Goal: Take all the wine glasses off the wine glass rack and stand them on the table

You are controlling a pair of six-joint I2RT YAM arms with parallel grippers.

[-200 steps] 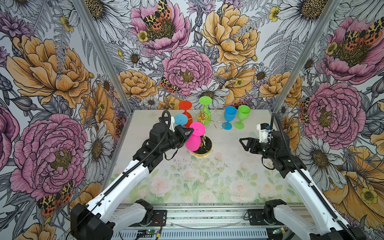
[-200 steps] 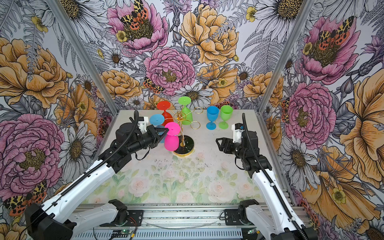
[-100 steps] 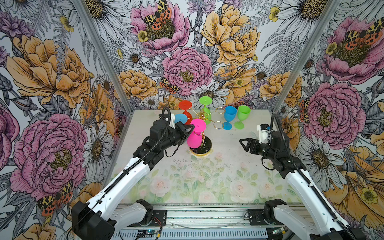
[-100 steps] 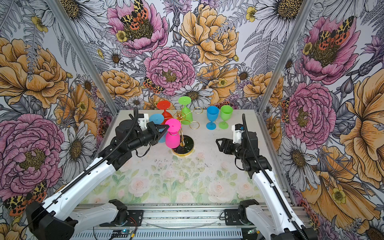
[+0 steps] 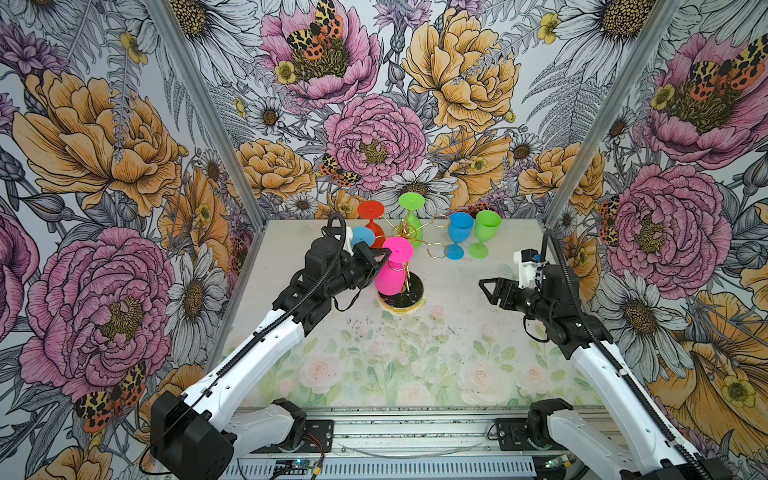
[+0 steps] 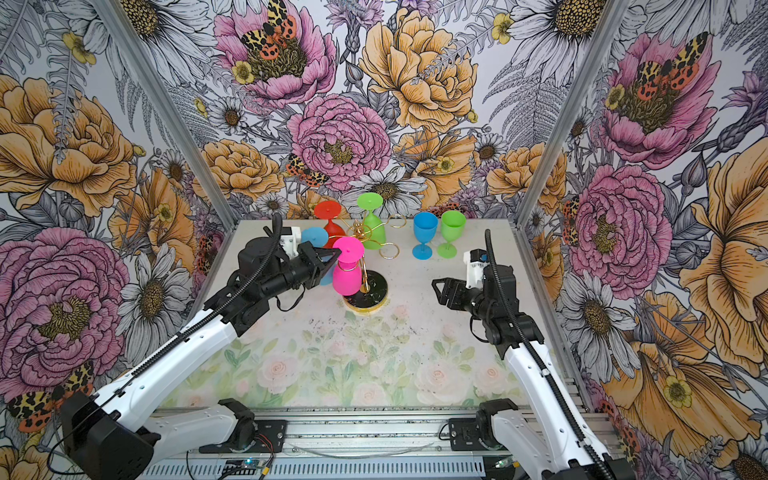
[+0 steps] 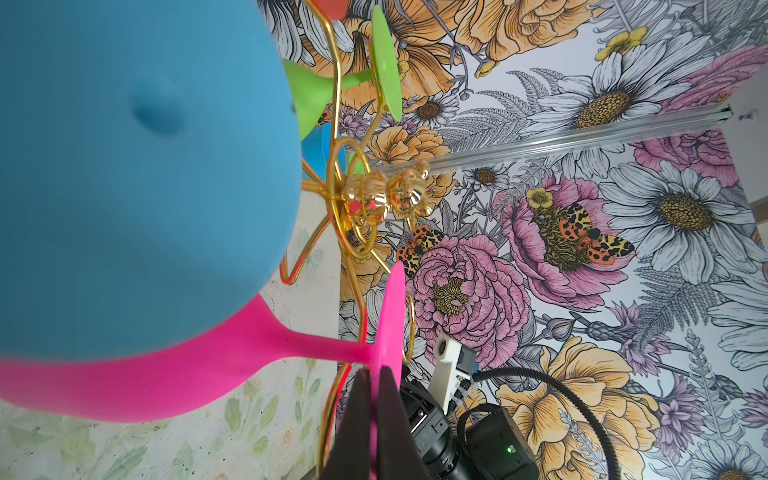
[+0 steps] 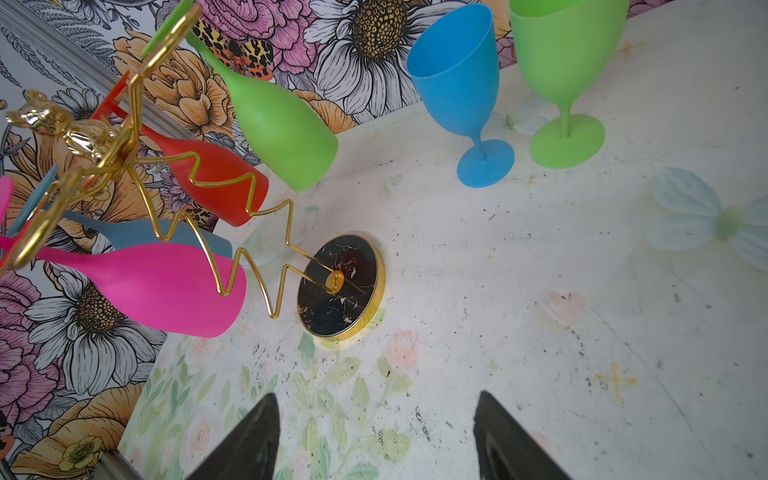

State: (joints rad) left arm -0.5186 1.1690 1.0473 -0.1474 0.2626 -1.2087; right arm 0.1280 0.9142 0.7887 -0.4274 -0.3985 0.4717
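Pinching the rim of the pink wine glass's [image 5: 390, 279] round foot, your left fingers [image 7: 360, 415] are pressed together on it. That glass hangs bowl-down, its stem sitting in a curled hook of the wine glass rack [image 5: 415, 292], which stands on the surface [image 5: 415, 353] toward the back. Three more glasses hang bowl-down in the rack's hooks: a teal glass [image 5: 362, 236], a red glass [image 5: 371, 210] and a hanging green glass [image 5: 411, 201]. Your right fingers [image 8: 253, 440] are spread wide, holding nothing, well apart from the rack. Near the back wall a blue glass [image 5: 459, 226] and an upright green glass [image 5: 487, 224] stand side by side, mouths up.
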